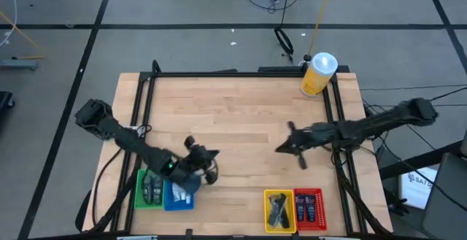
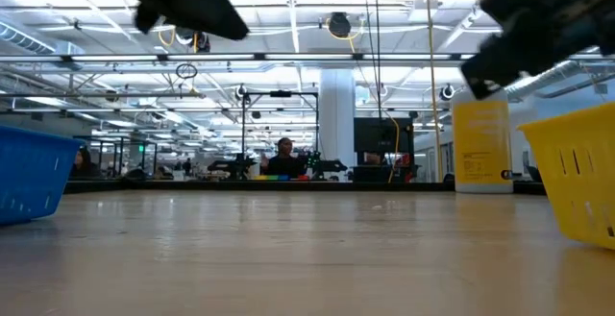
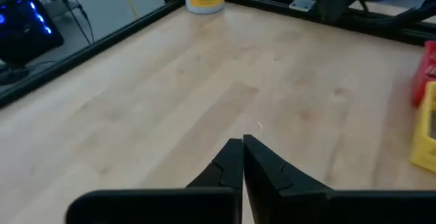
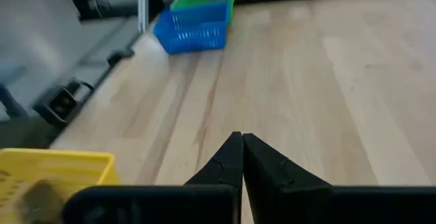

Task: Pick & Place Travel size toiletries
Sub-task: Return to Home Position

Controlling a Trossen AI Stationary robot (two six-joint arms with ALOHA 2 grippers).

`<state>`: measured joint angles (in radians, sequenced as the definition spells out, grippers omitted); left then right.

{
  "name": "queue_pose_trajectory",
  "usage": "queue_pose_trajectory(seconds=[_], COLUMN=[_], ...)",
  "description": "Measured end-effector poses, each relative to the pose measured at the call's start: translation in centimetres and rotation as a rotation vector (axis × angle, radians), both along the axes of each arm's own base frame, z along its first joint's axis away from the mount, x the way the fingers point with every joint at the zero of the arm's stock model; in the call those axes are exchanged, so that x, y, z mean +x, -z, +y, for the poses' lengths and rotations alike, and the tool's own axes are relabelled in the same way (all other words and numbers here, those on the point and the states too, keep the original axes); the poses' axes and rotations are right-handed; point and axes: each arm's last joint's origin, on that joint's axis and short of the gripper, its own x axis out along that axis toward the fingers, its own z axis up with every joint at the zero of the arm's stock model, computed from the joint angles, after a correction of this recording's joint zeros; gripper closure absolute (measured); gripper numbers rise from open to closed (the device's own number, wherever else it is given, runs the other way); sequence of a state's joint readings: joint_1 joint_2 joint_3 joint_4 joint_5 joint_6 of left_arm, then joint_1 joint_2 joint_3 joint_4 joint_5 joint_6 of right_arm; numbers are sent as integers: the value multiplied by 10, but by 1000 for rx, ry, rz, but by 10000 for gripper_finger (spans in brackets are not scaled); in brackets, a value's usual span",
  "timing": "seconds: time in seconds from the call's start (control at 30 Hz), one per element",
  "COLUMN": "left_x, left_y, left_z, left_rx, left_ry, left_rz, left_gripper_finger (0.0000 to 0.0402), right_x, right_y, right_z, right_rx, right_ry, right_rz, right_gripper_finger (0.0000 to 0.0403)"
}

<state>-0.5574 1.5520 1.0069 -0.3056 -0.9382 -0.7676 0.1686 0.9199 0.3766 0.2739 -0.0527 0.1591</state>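
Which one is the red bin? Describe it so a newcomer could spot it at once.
On the wooden table, look along the edge opposite the large yellow bottle, on the right arm's side, where two small bins sit side by side. The red bin is the outer one, nearest the table corner, beside the yellow bin; it is the only red one.

The high camera looks straight down on the light wooden table (image 1: 241,116); the low one faces the room from its surface. Wrist cameras skim close over the wood. High, low and left wrist share the yellow white-capped bottle (image 1: 318,74).
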Motion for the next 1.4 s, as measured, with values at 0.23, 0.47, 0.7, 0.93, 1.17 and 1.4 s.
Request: queue_pose_trajectory(seconds=[0.23, 0.47, 0.7, 0.93, 1.17, 1.4], left_x=[35, 55, 44, 33, 34, 35], left_y=[-7, -2, 15, 26, 17, 13], left_z=[49, 109, 161, 181, 177, 176], left_rx=[32, 24, 4, 10, -39, -106], left_ry=[88, 339, 371, 483, 518, 490], left_rz=[37, -125, -184, -269, -385, -441], left_gripper_finger=[397, 393, 393, 399, 378, 376], right_x=[-60, -86, -95, -89, -85, -85], right_y=[15, 15, 14, 31, 21, 19], right_z=[-12, -17, -17, -15, -15, -15], right_rx=[85, 49, 35, 81, 130, 134], right_ry=[31, 29, -25, -44, -43, -46], right_rz=[-114, -194, -244, -220, -341, -358], right_gripper_finger=[403, 403, 403, 403, 403, 403])
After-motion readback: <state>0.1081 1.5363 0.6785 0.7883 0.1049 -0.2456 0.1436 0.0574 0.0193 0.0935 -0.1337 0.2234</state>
